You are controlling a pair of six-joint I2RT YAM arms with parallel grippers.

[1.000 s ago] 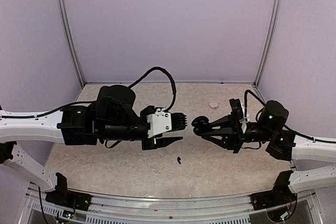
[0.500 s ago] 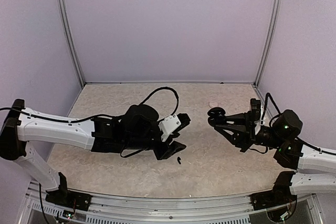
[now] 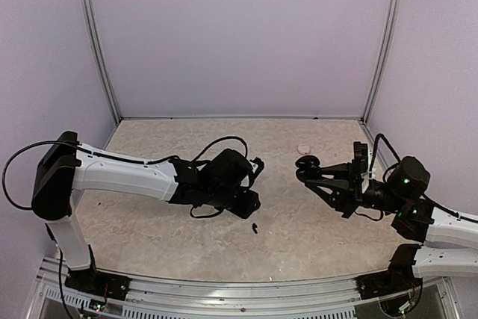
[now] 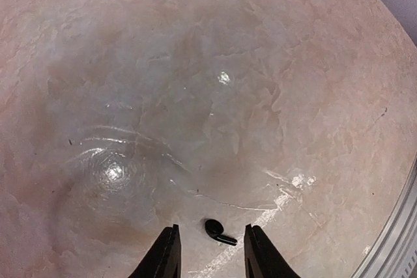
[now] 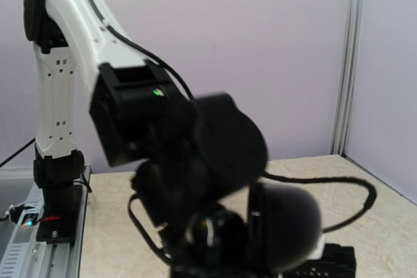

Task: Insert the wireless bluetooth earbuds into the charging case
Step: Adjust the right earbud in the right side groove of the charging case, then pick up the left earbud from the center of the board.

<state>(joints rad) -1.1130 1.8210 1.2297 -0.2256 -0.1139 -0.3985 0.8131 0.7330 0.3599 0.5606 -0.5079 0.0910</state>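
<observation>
One black earbud [image 4: 218,231] lies on the marbled table, a small bud with a short stem pointing right. In the top view the same earbud [image 3: 255,227] sits just in front of my left gripper [image 3: 251,201]. Seen from the left wrist, the left gripper [image 4: 212,252] points down with its jaws open on either side of the bud, a gap on both sides. My right gripper [image 3: 309,170] is shut on the black charging case [image 3: 305,161], held above the table. The case [image 5: 287,226] looks open and is blurred in the right wrist view. No second earbud shows.
A pale pink round object [image 3: 303,149] lies on the table behind the held case. The left arm [image 5: 65,63] stretches across the right wrist view. Lilac walls close the back and sides, and a metal rail [image 3: 239,289] runs along the near edge.
My left arm has swung forward and down over the earbud, and its jaws have narrowed around it. The right gripper drew back to the right with the case, then held still.
</observation>
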